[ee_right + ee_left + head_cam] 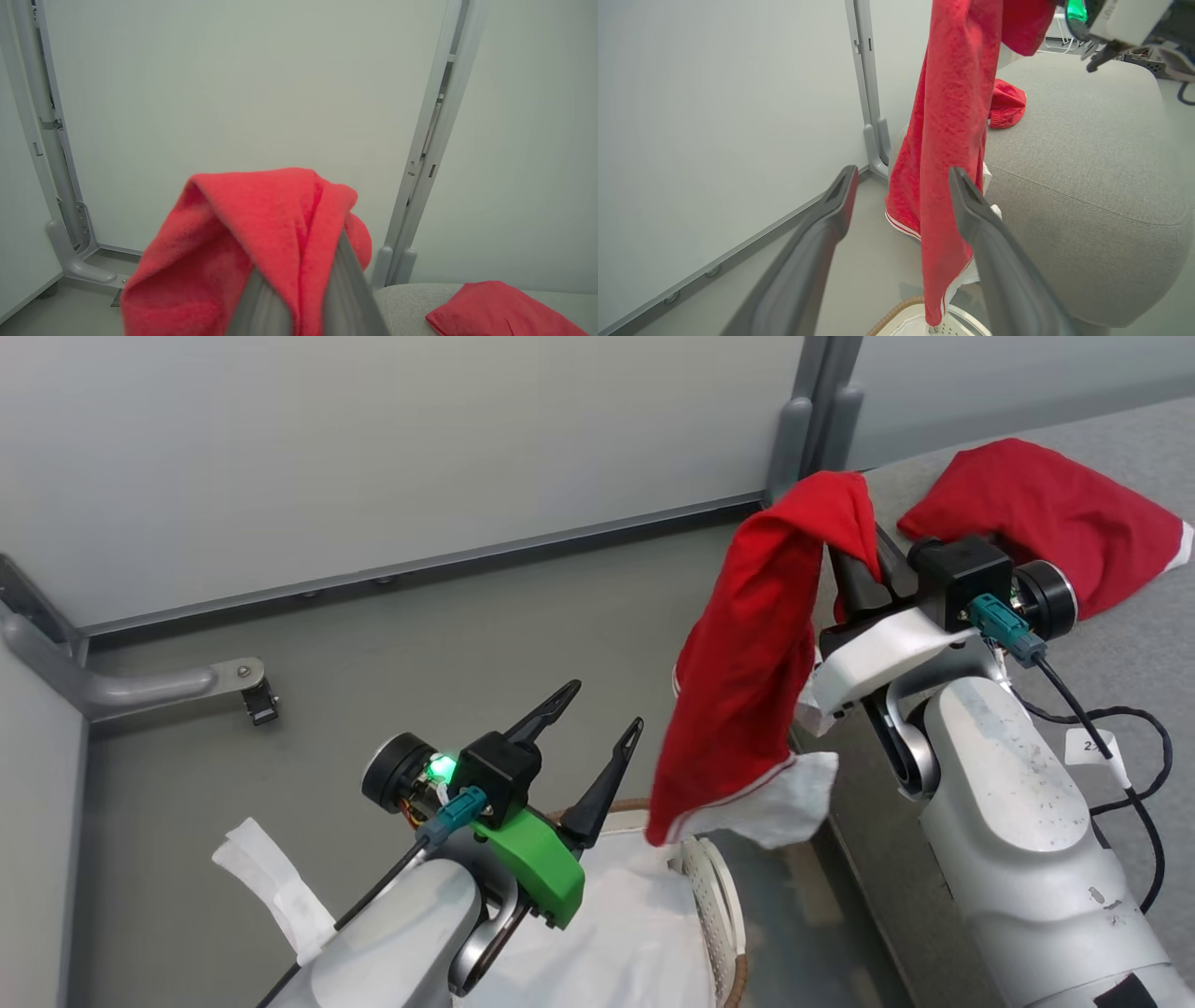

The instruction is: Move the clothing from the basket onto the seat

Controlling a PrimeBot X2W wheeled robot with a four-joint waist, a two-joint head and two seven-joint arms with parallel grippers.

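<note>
My right gripper (848,537) is shut on the red garment with white stripes and panels (747,653), which hangs down past the edge of the grey seat (1148,644). The cloth drapes over the fingers (348,280) and hides their tips. The same garment (948,116) dangles above the basket rim (892,318). A red garment with a white edge lies on the seat, near its back corner (1006,105). My left gripper (603,707) stands open and empty above the basket (724,896), which holds a white lining sheet (616,933).
Pale wall panels with a grey metal post (803,420) close off the far side. A grey bracket foot (233,679) stands on the floor at the left. A black cable (1134,775) loops beside my right forearm. Bare grey floor lies between basket and wall.
</note>
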